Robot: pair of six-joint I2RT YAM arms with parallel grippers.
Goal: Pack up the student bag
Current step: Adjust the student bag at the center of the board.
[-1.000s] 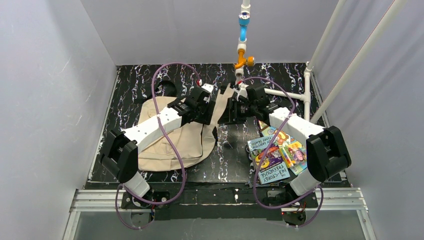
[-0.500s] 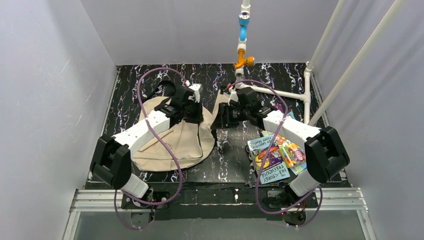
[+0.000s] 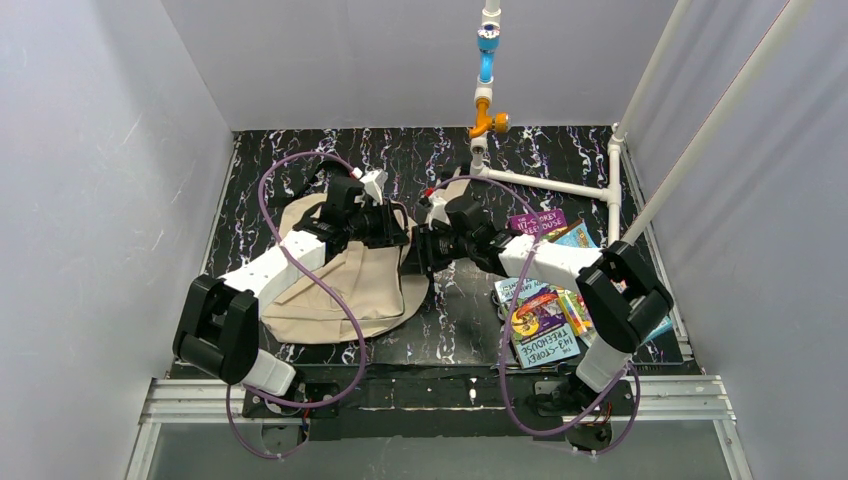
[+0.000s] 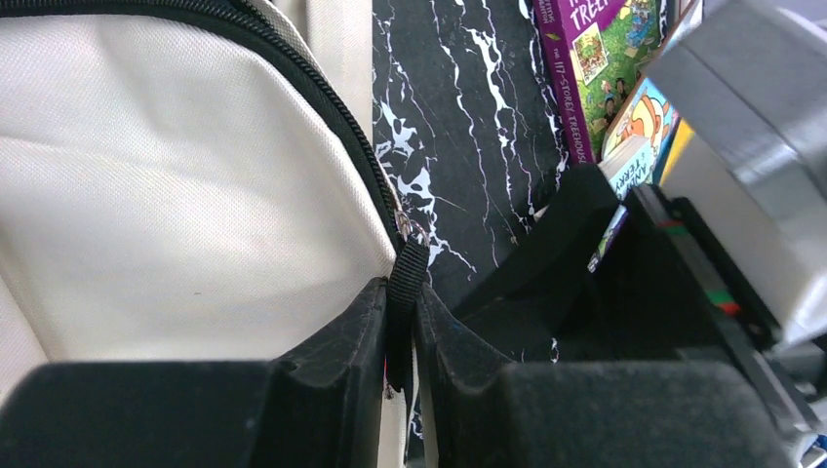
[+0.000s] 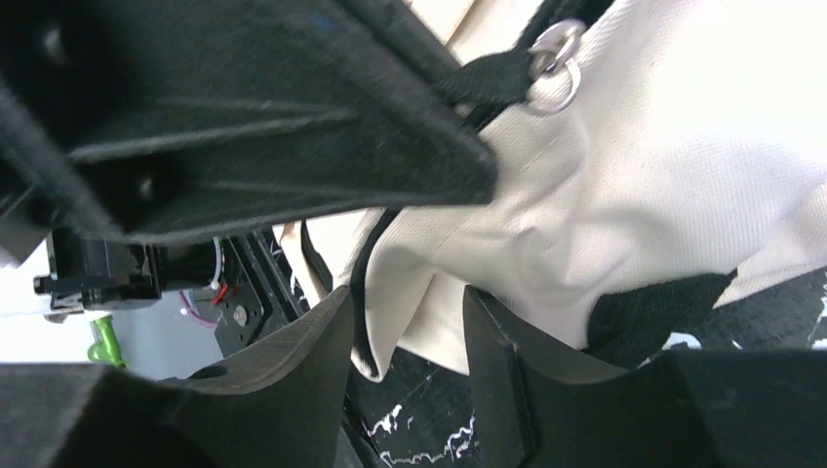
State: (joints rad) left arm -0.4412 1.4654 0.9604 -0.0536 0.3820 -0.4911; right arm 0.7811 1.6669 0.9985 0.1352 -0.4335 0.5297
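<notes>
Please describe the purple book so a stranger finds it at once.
On the black table, right of the beige bag, lie colourful books. The purple book is the rearmost, before the white pipe; beside it lies a teal book.

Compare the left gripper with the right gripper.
The left gripper has its jaws nearly closed; the right gripper has them wider apart. The left gripper pinches the thin black zipper pull; the right gripper is closing on a thick beige fold of the student bag. Both are at that same bag.

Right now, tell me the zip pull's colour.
The zip pull is black, clearest in the left wrist view.
</notes>
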